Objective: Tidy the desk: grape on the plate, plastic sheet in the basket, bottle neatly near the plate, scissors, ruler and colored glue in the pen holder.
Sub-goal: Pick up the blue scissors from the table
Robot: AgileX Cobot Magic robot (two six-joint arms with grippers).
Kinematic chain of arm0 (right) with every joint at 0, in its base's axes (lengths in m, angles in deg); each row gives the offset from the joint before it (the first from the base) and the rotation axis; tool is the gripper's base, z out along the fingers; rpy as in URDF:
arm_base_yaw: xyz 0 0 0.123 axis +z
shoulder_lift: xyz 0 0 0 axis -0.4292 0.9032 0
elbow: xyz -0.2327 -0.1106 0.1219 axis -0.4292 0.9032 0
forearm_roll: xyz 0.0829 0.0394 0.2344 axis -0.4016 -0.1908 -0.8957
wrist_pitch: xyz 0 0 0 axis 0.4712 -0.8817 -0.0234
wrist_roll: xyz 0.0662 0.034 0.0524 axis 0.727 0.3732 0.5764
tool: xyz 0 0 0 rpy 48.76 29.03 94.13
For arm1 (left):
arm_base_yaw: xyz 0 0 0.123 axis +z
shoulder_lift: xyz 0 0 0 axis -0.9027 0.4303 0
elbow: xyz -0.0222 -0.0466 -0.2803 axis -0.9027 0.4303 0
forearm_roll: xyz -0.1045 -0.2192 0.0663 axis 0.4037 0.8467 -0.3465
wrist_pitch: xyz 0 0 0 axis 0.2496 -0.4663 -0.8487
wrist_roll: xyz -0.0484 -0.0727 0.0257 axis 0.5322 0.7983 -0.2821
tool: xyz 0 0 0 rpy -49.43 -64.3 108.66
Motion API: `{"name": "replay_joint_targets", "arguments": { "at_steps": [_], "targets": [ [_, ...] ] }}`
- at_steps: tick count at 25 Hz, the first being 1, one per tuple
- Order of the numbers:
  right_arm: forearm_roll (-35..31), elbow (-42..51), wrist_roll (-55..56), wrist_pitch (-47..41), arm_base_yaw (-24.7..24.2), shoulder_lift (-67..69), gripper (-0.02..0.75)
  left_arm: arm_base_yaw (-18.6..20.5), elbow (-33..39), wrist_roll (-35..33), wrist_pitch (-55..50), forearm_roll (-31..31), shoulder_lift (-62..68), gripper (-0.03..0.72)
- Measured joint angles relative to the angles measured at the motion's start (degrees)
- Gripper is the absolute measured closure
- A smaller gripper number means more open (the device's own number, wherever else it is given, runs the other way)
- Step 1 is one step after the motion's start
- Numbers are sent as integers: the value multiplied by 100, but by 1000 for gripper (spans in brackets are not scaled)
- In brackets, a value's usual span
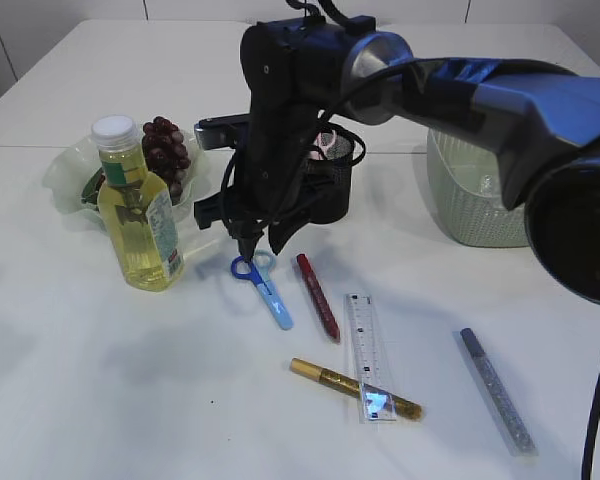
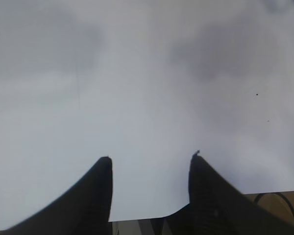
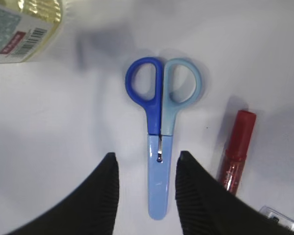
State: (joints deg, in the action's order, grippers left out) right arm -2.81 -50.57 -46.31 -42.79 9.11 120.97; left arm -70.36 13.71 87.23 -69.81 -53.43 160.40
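Blue scissors (image 3: pixel 159 147) lie flat on the white table, handles away from me, their light-blue blade sheath between the fingers of my right gripper (image 3: pixel 147 156). That gripper is open, with a gap on each side of the sheath. In the exterior view the right gripper (image 1: pixel 248 246) points down just above the scissors (image 1: pixel 264 286). My left gripper (image 2: pixel 149 157) is open over bare table. The grape (image 1: pixel 166 152) rests on the clear plate (image 1: pixel 68 178). The bottle (image 1: pixel 140 212) stands in front of the plate. Ruler (image 1: pixel 365 345), red glue (image 1: pixel 318 297), gold glue (image 1: pixel 352 386) and silver glue (image 1: pixel 495 385) lie loose. The plastic sheet is not made out.
The black mesh pen holder (image 1: pixel 332 190) stands behind the right arm, partly hidden by it. A pale green basket (image 1: pixel 470 200) sits at the right. The red glue (image 3: pixel 236 147) lies close to the right of the scissors. The bottle's base (image 3: pixel 24 27) is at the upper left.
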Motion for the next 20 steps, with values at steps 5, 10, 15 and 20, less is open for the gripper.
{"name": "replay_joint_targets", "arguments": {
  "at_steps": [5,10,15,20],
  "targets": [
    [-21,-18,10,11,0,132,440,0,0,0,0,0,0,316],
    [-21,-41,22,19,0,274,445,0,0,0,0,-10,0,316],
    [-21,-41,22,23,0,341,446,0,0,0,0,-10,0,316],
    [11,-41,22,33,0,341,446,0,0,0,45,-10,0,316]
  ]
}}
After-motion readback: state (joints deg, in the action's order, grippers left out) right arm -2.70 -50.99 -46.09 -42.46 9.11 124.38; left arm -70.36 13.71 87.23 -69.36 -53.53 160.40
